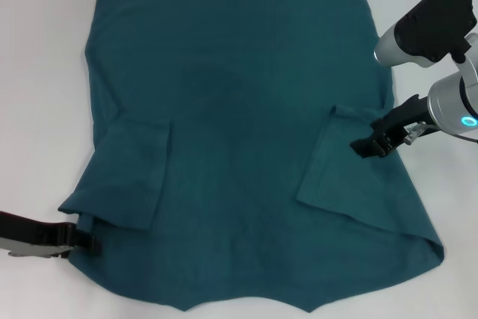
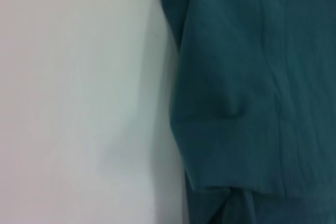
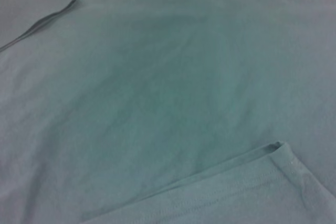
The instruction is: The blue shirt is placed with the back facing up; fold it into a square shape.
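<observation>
Head view: the shirt [image 1: 239, 110] lies spread flat, plain side up, on a white table [image 1: 37, 72], covering most of the visible surface. Both sleeves are folded inward onto the body of the garment: the left sleeve [image 1: 134, 177] forms a flap near the left edge, and the right sleeve [image 1: 328, 162] forms a matching flap near the right edge. The hem runs along the far edge of the view; the nearer edge is wavy and reaches the bottom of the frame. The fabric shows shallow creases across its middle. The table is plain, matte and white, bare on both sides of the shirt; nothing of the room beyond it appears.

The left gripper [image 1: 86, 243] lies low over the table at the shirt's near left corner, its dark tip just beside or touching the fabric edge under the left sleeve; whether its fingers are apart or closed cannot be told. The right gripper [image 1: 373, 143] sits over the right edge of the shirt, beside the top of the right sleeve flap, its dark fingers pointing inward across the cloth; their state cannot be told either.

Left wrist view: the folded sleeve edge [image 2: 231, 129] meets the white table [image 2: 79, 103].

Right wrist view: flat shirt fabric [image 3: 157, 87] with a hemmed sleeve corner [image 3: 273, 171].
</observation>
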You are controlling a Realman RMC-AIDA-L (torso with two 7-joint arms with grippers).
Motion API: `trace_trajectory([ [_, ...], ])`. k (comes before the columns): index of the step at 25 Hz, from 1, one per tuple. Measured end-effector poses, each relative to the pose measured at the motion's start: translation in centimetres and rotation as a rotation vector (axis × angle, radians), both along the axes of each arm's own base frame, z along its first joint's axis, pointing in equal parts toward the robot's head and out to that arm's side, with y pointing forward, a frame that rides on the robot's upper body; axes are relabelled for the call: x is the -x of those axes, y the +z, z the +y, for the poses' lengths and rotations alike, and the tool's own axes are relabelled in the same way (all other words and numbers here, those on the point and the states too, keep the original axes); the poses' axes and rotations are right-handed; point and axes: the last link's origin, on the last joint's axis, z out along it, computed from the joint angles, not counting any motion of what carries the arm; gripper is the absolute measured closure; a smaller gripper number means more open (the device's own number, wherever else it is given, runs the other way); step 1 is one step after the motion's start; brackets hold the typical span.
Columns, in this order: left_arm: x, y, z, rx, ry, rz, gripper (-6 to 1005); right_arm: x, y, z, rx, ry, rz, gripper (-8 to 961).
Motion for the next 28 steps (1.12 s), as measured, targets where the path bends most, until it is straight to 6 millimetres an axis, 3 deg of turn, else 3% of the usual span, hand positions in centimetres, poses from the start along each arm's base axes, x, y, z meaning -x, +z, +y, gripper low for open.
trace_trajectory([
  [9, -0.3, -0.2, 0.2, 0.008, -0.004, -0.005, 674, -0.8, 0.2, -0.4, 0.000, -0.050, 0.010, 424],
  [17, -0.9, 0.3, 0.6, -0.026, -0.052, -0.026, 976, -2.8, 1.8, -2.8, 0.007, -0.244, 0.070, 413],
  [23, -1.2, 0.6, 1.2, -0.049, -0.083, -0.014, 976, -3.3, 2.9, -5.7, -0.024, -0.365, 0.162, 405],
  [28, -1.7, 0.6, 1.5, -0.038, -0.104, -0.012, 976, -3.5, 2.4, -6.9, -0.012, -0.420, 0.170, 367],
])
